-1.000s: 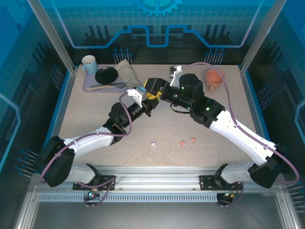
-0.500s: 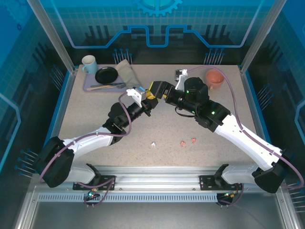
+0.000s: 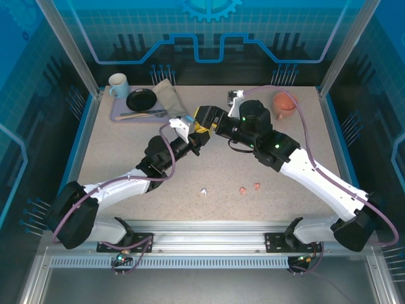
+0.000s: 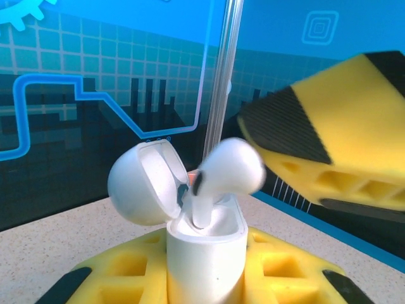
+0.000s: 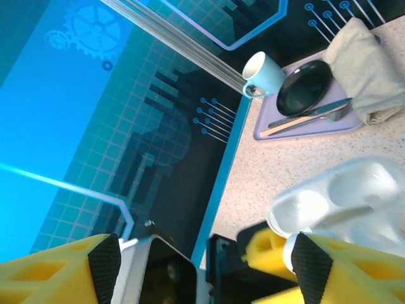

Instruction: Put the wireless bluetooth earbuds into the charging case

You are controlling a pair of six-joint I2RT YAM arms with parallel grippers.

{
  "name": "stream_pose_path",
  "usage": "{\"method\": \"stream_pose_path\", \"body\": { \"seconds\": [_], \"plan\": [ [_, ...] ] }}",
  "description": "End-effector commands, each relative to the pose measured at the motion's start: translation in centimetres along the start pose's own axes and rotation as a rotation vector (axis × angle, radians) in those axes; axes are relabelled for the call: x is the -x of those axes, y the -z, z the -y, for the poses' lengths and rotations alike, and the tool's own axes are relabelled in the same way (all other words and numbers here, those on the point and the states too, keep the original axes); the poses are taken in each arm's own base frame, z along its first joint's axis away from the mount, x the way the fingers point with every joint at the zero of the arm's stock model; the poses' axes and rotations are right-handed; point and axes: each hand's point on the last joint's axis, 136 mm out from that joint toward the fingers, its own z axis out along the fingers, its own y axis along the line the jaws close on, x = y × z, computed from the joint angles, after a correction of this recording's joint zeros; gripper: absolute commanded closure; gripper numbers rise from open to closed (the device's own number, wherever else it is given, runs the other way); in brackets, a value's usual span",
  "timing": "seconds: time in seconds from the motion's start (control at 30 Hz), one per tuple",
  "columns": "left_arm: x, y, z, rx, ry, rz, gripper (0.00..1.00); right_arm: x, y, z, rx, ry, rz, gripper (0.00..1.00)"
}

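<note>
In the left wrist view the white charging case (image 4: 205, 259) stands upright with my left gripper (image 4: 205, 269) shut on it, its lid (image 4: 142, 183) swung open to the left. One white earbud (image 4: 224, 171) has its stem down in the case, and its blurred head sticks out above the rim. My right gripper (image 3: 205, 117) hovers just behind the case, open wide; one yellow finger (image 4: 329, 139) is close to the earbud's head. From the right wrist the open case (image 5: 342, 202) lies beside the right finger (image 5: 329, 272). A white earbud (image 3: 204, 191) and two salmon-pink earbuds (image 3: 243, 189) (image 3: 257, 185) lie on the table near the front.
At the back left a lilac tray (image 3: 120, 117) carries a pale mug (image 3: 118, 83), a black plate (image 3: 140, 99) and cutlery, with a folded cloth (image 3: 169, 96) beside it. A salmon cup (image 3: 285, 104) stands at the back right. Blue walls ring the table.
The right gripper drifted slightly right, then came back left toward the case. The left arm and the case have stayed put.
</note>
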Motion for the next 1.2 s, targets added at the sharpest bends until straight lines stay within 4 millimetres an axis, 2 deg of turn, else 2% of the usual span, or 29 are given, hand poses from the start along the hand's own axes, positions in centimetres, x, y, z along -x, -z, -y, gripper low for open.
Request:
{"method": "stream_pose_path", "body": {
  "seconds": [0.0,0.2,0.4,0.5,0.77,0.87,1.0,1.17],
  "plan": [
    [3.3,0.5,2.1,-0.084,-0.031,0.110,1.00,-0.3,-0.9,0.1,-0.009,-0.010,-0.021,0.24],
    [3.3,0.5,1.9,-0.071,-0.035,0.113,1.00,-1.3,-1.2,0.8,-0.023,-0.018,-0.052,0.24],
    [2.3,0.5,1.6,-0.059,-0.033,0.093,1.00,-2.5,-0.6,3.1,-0.077,-0.033,-0.058,0.24],
    [1.7,0.6,1.4,-0.055,-0.028,0.082,1.00,-2.3,0.1,3.3,-0.082,-0.021,-0.038,0.24],
    [1.0,0.9,1.4,-0.055,-0.024,0.063,1.00,-0.3,2.4,2.1,-0.100,0.092,-0.003,0.25],
    [0.6,1.1,1.3,-0.052,-0.029,0.054,1.00,-0.2,3.4,2.9,-0.166,0.149,-0.014,0.28],
    [0.3,1.4,1.5,-0.058,-0.031,0.041,1.00,-0.6,4.4,4.5,-0.254,0.237,-0.050,0.40],
    [0.2,1.6,1.8,-0.072,-0.034,0.031,1.00,-1.7,3.7,5.8,-0.284,0.277,-0.097,0.50]
  ]
}}
